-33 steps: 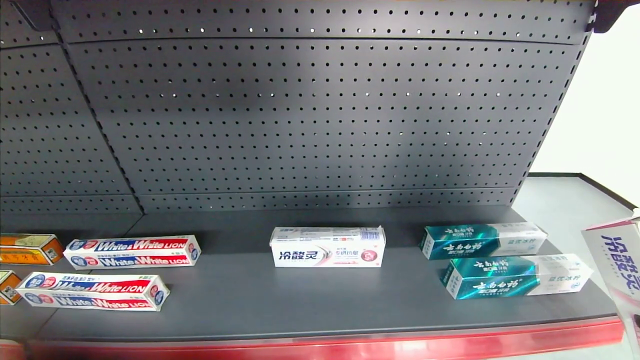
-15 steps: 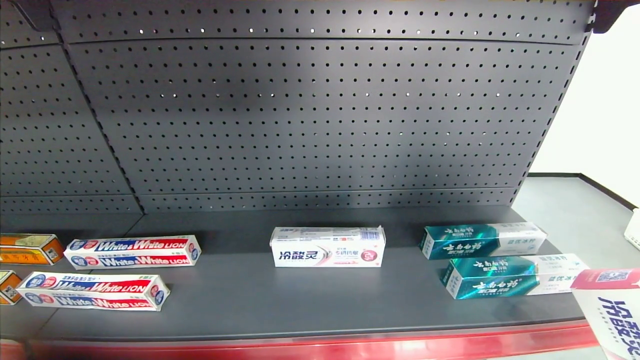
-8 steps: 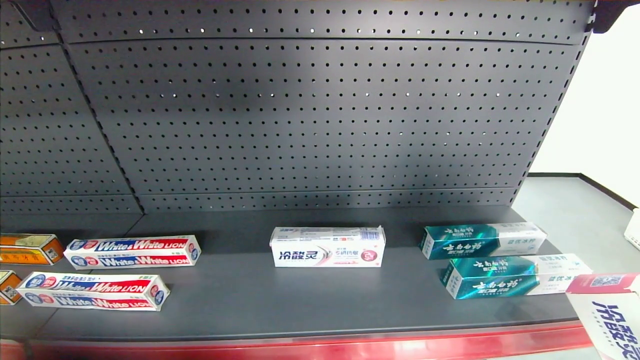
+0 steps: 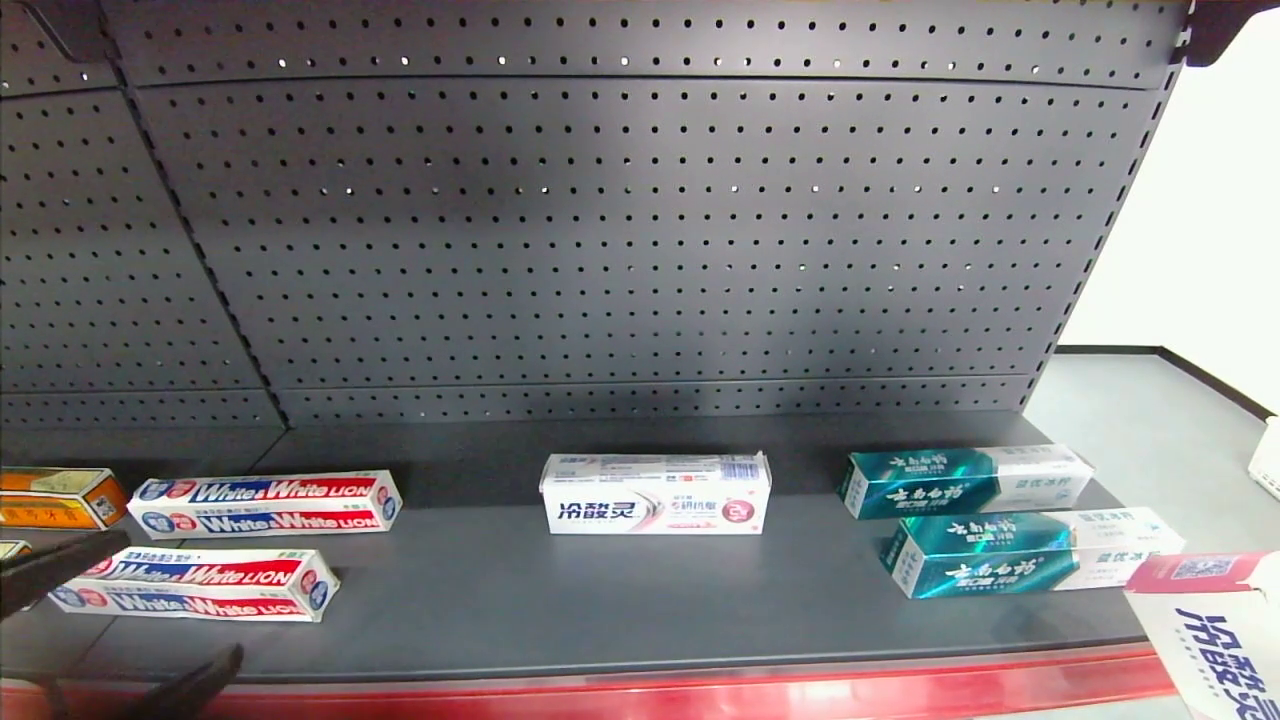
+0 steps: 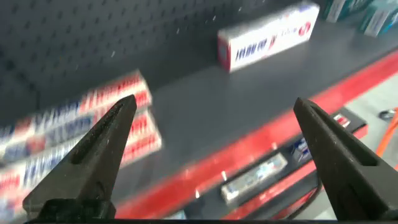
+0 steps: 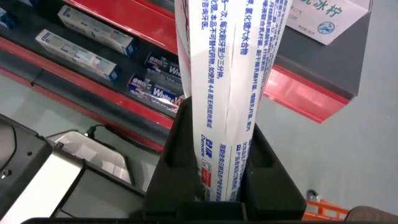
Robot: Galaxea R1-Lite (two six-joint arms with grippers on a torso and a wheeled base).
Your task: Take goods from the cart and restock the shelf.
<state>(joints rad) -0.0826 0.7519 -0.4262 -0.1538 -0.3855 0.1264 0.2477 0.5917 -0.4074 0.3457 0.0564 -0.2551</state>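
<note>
- Clenching the white toothpaste box (image 4: 1215, 630), right claw (image 6: 219, 134) is hovering by the shelf (image 4: 600, 600).
- Left claw (image 5: 214, 102) is hanging released.
- Laying it flat beside its twin (image 4: 655, 495) is looking best.

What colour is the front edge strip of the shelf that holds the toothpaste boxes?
The front edge strip is red. The head view shows it best.

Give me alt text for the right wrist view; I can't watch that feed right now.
The right gripper is shut on a long white toothpaste box with blue print, which stands up out of its fingers. Beyond it runs the shelf's red front edge, and other toothpaste boxes lie on lower shelves.
</note>
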